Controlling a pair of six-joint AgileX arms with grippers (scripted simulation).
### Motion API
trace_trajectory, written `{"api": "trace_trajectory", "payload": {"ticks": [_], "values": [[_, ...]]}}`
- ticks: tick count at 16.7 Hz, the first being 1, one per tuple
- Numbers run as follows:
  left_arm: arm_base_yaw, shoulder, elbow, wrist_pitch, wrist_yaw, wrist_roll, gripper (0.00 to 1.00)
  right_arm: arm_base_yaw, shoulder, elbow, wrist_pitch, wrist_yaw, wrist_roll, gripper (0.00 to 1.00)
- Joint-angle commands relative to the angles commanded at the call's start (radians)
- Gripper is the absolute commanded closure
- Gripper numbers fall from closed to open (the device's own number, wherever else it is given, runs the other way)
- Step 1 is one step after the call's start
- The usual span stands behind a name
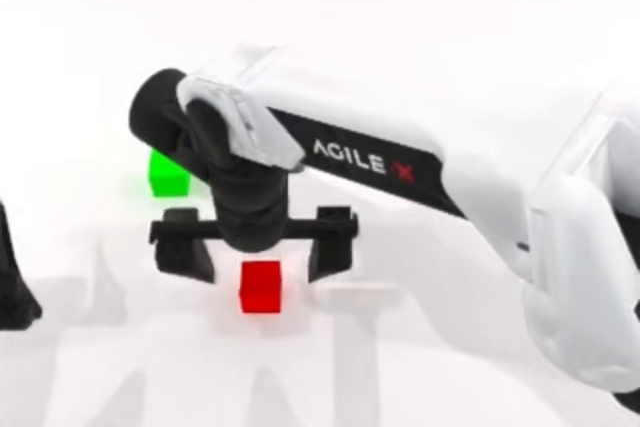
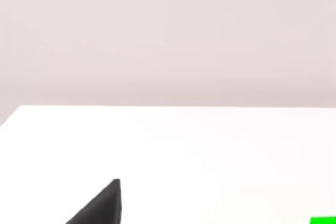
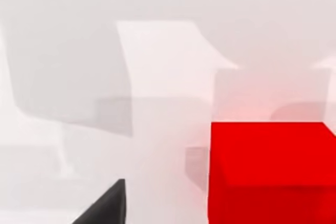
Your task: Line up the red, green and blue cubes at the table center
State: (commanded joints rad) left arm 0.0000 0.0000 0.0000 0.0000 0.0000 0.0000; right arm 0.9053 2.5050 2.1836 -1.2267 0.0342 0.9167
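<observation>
Your right gripper [image 1: 258, 247] hangs spread wide, unclenched, red cube [image 1: 261, 286] just below its fingers, likely just released or about to be grasped; green cube [image 1: 168, 173] behind-left.

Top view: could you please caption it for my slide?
Right gripper, fingers open, poised above red cube; green cube nearby.

Rendered simulation: bare white table [image 1: 420, 347].

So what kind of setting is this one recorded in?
Most likely a rendered simulation of a tabletop workcell, not a real room: a bare white table, flat-coloured red cube and green cube, and a blank backdrop. The right gripper hangs open above the red cube; the left arm is parked at the left edge.
</observation>
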Motion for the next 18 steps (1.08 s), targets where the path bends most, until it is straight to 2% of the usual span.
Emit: {"api": "trace_trajectory", "payload": {"ticks": [8,14,18], "values": [[0.0,0.0,0.0,0.0,0.0,0.0,0.0,0.011,0.009,0.273,-0.263,0.0,0.002,0.0],[-0.001,0.008,0.008,-0.005,0.0,-0.002,0.0,0.002,-0.003,0.269,-0.262,0.003,-0.004,0.0],[-0.018,0.125,0.124,-0.084,0.0,-0.022,0.0,-0.053,-0.144,0.141,-0.183,0.042,-0.076,0.0]]}}
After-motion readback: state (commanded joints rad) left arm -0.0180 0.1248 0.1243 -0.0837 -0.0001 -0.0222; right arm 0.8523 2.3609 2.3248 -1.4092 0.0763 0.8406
